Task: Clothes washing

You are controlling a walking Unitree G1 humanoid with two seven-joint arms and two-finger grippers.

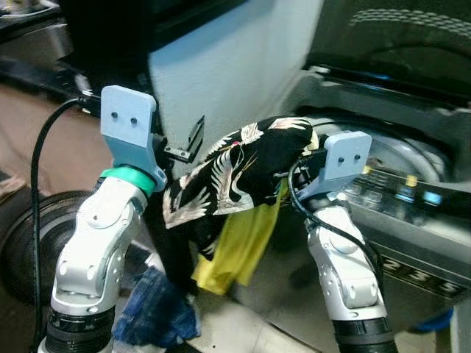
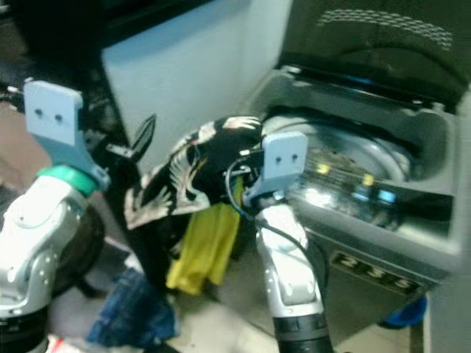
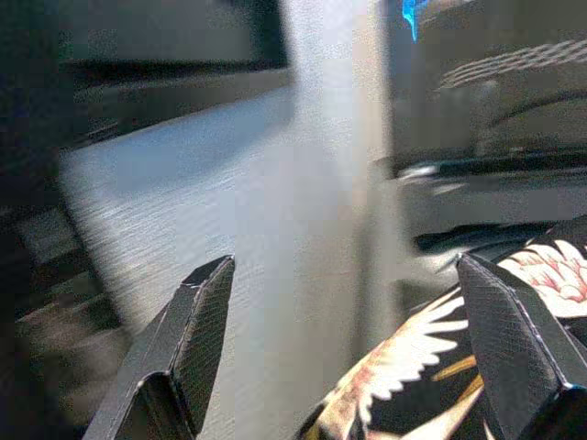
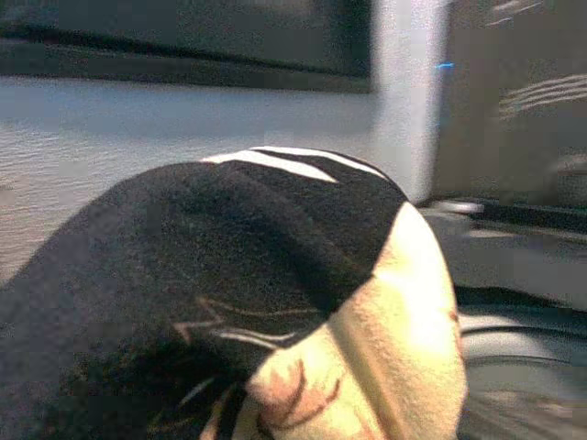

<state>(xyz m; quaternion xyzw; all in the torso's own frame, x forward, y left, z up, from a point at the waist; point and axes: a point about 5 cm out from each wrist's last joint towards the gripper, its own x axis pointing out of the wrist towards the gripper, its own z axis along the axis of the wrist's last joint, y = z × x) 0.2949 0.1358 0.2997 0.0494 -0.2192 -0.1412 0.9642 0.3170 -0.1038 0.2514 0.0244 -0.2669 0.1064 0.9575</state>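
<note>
Black crane-print garment (image 1: 235, 169) bunched with yellow cloth (image 1: 243, 239), held up beside open washer (image 1: 412, 154). Right arm raised, right tool (image 1: 291, 173) buried in fabric; finger state cannot tell. Left arm raised, left tool (image 3: 367, 339) fingers wide apart, empty, beside print.

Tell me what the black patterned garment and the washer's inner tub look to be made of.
Black patterned garment: soft woven fabric, seemingly thin, since it drapes and folds limply; matte, printed with pale birds. Washer tub: probably stainless steel, judging by its shiny silver rim, though blur leaves this uncertain.
</note>
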